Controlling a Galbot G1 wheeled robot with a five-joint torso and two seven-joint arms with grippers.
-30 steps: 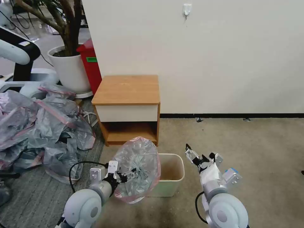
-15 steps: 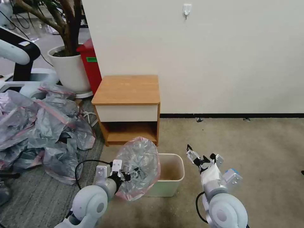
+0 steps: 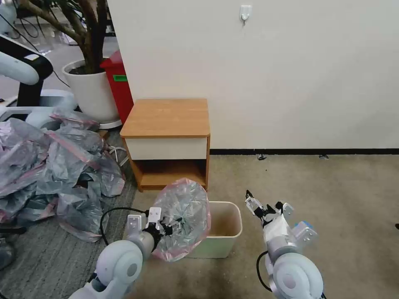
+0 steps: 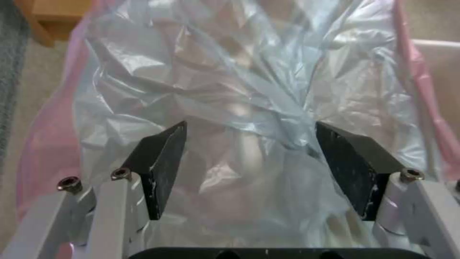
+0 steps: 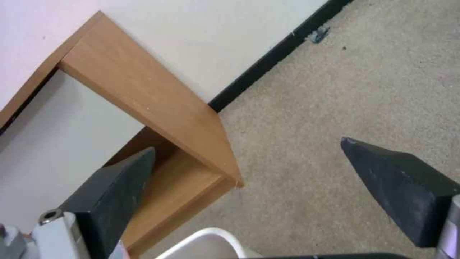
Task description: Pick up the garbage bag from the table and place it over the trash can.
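With its jaws spread inside the garbage bag (image 3: 183, 216), the left gripper (image 3: 171, 228) risked the loose film slipping off short of the trash can (image 3: 222, 234) rim, while the right gripper (image 3: 262, 206) hung open.

Plain cream wall (image 3: 270, 74) with black skirting (image 3: 303, 151) above beige carpet (image 3: 332, 199).

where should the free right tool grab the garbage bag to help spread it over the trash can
Probably the pink rim band on the garbage bag, on its edge above the trash can, coming in from the robot's right. The mouth stands open and tilted, and that edge faces the right tool, whose fingers are apart. The left tool sits inside the bag, open, with film between its fingers.
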